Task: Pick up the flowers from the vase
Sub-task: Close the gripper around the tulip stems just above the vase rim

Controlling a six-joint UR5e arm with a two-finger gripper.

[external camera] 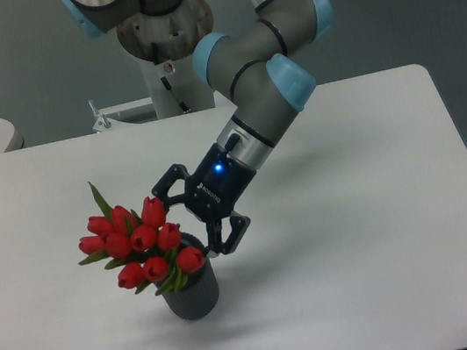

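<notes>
Red tulip buds with green stems [143,247] stand bunched in the ribbed dark grey cylindrical vase [192,293] on the white surface [359,235], the black two-finger gripper [189,219] spread wide beside them; it should close low around the stems, not the buds.

Counted: one vase [192,295]; one bunch of flowers [143,246], ten red buds visible, one long pointed leaf; one gripper [189,219], two fingers [230,234], bunch just left of them.

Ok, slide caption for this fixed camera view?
Open two-finger gripper reaches beside red tulip bunch standing in ribbed dark grey vase on white table.
</notes>
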